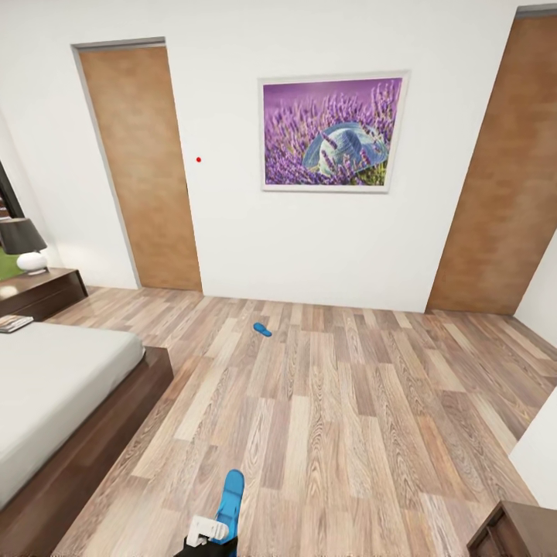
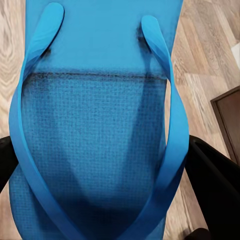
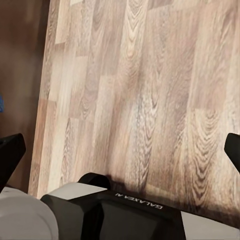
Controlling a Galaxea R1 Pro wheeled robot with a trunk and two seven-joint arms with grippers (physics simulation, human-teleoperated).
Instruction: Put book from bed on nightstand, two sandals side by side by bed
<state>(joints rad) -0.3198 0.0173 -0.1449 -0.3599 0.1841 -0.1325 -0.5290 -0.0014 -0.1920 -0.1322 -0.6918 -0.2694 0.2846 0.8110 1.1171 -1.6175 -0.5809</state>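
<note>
Nearest the head camera, at the bottom edge of its view, the left claw (image 1: 210, 535) was clenched on one blue sandal (image 1: 230, 499), which stuck out ahead of it over the plank floor (image 1: 340, 402). From the left wrist view that sandal (image 2: 95, 125) lay strap-side up between the two dark fingers (image 2: 212, 185), its blue toe straps running down both edges of the sole. A second sandal (image 1: 262, 329) lay alone on the floor, well apart from the held one and nearer the far white wall, between the bed and the middle of the room. At the left of the head view stood the bed (image 1: 54, 387), with its pale mattress cover and dark wooden frame. Beyond its far end sat the nightstand (image 1: 46, 290), carrying a lamp (image 1: 23, 244) with a dark shade and white base. A small, thin thing (image 1: 14, 323) lay at the mattress's far edge, just in front of the nightstand; it was too small to tell whether it was the book. On the far wall hung a framed picture (image 1: 333, 133) of purple flowers, between two tan wood panels (image 1: 143, 166). From the right wrist view, the right claw (image 3: 120, 150) was released, its dark fingertips (image 3: 10, 155) spread wide at either edge, with bare plank floor (image 3: 150, 90) between them.
</note>
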